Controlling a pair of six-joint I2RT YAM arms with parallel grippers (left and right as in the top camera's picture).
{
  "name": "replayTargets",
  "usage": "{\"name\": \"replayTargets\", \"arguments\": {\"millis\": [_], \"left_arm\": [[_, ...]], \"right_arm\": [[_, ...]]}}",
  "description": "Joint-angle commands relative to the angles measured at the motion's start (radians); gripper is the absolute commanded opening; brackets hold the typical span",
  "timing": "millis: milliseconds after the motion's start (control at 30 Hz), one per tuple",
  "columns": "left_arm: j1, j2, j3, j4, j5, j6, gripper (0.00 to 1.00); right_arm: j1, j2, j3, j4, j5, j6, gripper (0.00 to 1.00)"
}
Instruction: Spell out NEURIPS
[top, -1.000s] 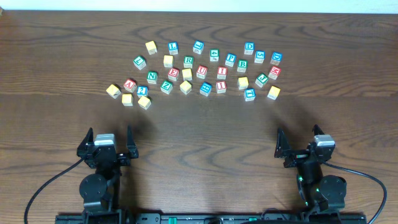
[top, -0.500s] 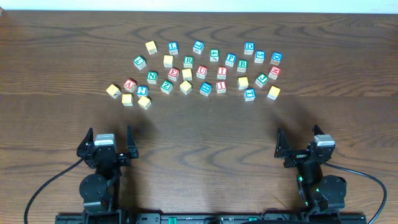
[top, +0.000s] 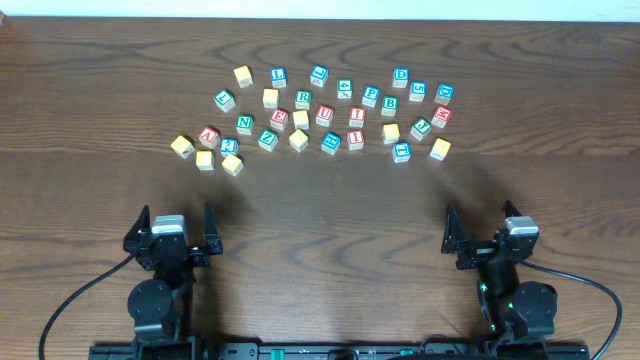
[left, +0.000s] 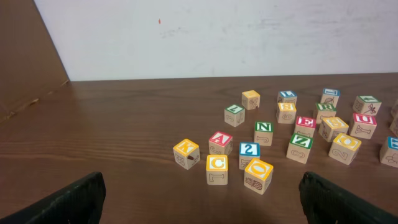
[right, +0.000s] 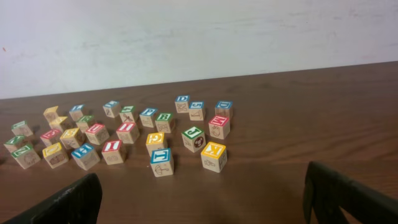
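Thirty-one small wooden alphabet cubes (top: 301, 119) lie scattered in a loose band across the upper middle of the overhead frame, on a dark brown wooden table (top: 90, 200). Each sits singly, none stacked. By top-face colour I count nine yellow, nine blue, seven green and six red.

Six of the needed letters can be read, one cube each:
- The green-framed N cube (top: 245, 124) is toward the left of the band.
- The red-framed E cube (top: 280, 118) is just right of the N.
- The green-framed R cube (top: 303, 98) is up and to the right of the E.
- The red-framed U cube (top: 324, 115) is in the middle of the band.
- The red-framed I cube (top: 357, 115) is to the right of the U.
- The blue-framed P cube (top: 371, 96) is just above and right of the I.

These six sit mixed in among the other cubes, not lined up as a word. I cannot make out an S on any top face.

There are two arms. The left gripper (top: 176, 224) is at the lower left of the overhead frame and the right gripper (top: 478, 226) at the lower right, both well apart from the cubes. Both claws are released, with jaws spread wide and nothing held. In each wrist view the dark fingers (left: 68, 199) fill only the two bottom corners, and bare table lies between them.
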Motion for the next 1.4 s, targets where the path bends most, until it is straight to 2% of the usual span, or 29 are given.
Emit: {"name": "replayTargets", "arguments": {"millis": [0,1067,1367], "left_arm": [[0.004,-0.005,-0.022,-0.025,-0.016,-0.012,0.98],[0.004,-0.002,0.023,-0.023,-0.015,-0.040,0.98],[0.004,0.149,0.135,-0.023,-0.015,-0.043,0.98]], "right_arm": [[-0.004,-0.010,-0.002,-0.002,0.000,-0.009,0.99],[-0.004,-0.010,-0.002,0.010,0.009,-0.040,0.99],[-0.004,-0.005,0.032,0.010,-0.018,-0.040,0.99]]}}
